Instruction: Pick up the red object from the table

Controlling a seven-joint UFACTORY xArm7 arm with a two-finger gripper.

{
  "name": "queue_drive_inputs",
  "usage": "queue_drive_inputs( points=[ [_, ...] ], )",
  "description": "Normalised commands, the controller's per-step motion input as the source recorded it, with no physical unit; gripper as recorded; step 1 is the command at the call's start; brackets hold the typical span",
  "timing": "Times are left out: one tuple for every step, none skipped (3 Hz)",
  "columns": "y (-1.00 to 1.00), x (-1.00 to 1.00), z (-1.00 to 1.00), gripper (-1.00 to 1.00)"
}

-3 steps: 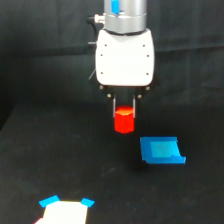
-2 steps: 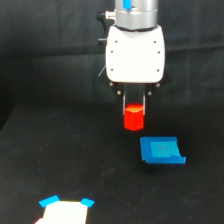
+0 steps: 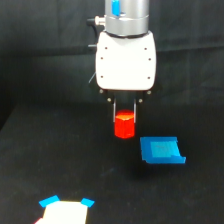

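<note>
The red object (image 3: 124,126) sits clamped in the pincer (image 3: 124,116).

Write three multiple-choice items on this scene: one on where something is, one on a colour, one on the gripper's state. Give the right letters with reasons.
1. Where is the flat blue piece relative to the red object?
A. To the exterior view's right and slightly lower in the picture
B. To the exterior view's left
C. Directly behind it

2. What colour is the table?
A. White
B. Black
C. Green

3. What is the gripper doing?
A. Open, well away from everything
B. Shut on the blue piece
C. Shut on the red object

Answers: 1 A, the blue piece lies right of the red object and a little below it. 2 B, the surface is plain matte black. 3 C, the fingers flank the red object's top on both sides.
</note>
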Motion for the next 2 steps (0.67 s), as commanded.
queue_drive_inputs(
  points=[
    [1.00, 0.07, 0.24, -0.87],
    [-0.23, -0.59, 0.35, -0.58]
  ],
)
